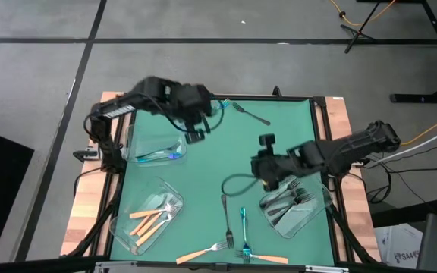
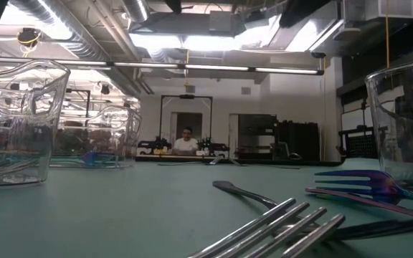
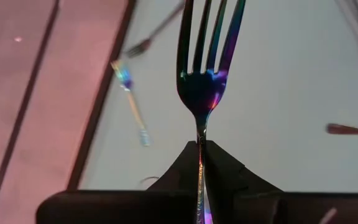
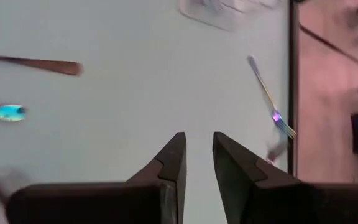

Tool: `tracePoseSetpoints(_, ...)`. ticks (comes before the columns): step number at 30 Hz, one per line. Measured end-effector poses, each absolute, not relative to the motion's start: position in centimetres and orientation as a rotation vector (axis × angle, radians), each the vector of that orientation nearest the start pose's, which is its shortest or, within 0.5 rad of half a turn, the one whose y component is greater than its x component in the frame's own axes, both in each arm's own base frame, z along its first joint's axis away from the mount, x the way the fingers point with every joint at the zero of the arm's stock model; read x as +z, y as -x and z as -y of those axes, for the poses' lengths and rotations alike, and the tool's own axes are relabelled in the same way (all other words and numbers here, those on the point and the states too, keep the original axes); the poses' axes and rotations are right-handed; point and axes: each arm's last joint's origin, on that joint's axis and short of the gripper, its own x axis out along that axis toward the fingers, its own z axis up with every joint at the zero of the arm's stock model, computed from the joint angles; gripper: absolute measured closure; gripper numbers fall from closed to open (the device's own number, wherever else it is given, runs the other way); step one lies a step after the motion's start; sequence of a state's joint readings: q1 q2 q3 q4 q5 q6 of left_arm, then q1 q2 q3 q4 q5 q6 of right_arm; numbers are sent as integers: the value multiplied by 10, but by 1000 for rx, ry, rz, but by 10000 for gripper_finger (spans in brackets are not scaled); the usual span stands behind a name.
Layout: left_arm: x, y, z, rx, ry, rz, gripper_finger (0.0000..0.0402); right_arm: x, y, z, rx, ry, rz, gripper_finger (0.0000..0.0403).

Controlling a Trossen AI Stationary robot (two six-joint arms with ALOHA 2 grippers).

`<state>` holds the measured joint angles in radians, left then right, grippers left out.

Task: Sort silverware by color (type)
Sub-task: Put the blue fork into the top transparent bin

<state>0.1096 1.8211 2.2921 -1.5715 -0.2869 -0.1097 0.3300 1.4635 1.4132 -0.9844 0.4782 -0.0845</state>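
Fig. legend, high view as clock face (12 = far edge of surface). My L gripper (image 1: 197, 130) sits at approx. 11 o'clock, jaws clenched on a blue-teal fork (image 3: 205, 68); in the L wrist view the handle is pinched between the fingers and the tines point straight ahead, i.e. long axis in line with the jaws. The relation that counts: the blue tray (image 1: 158, 148), already holding similar shiny pieces, lies just beside the L gripper toward 8 o'clock. I judge the drop needs only a short carry that way, L arm clearly the nearer.

R gripper (image 1: 268, 168) hovers near centre-right, approx. 3 o'clock, jaws part-way apart and holding nothing, next to the dark-fork tray (image 1: 294, 208). Orange-fork tray (image 1: 146, 216) at 7 o'clock.

Still loose on the green surface (image 1: 279, 129): a dark fork and a teal fork (image 1: 250, 114) at 12; a dark fork (image 1: 227, 216), a teal fork (image 1: 243, 227) and two orange-handled forks (image 1: 203, 252) near 6.
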Motion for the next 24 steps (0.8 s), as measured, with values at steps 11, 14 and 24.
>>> tracePoseSetpoints(11,450,-274,-84,518,-2,-1087,397,333,-288,-13,-230,361,-1020,333)
tracePoseSetpoints(14,437,-265,-90,533,11,-1151,397,334,-291,5,-231,333,-1011,333)
tracePoseSetpoints(24,371,-230,-92,543,52,-1417,397,339,-294,59,-312,207,-925,333)
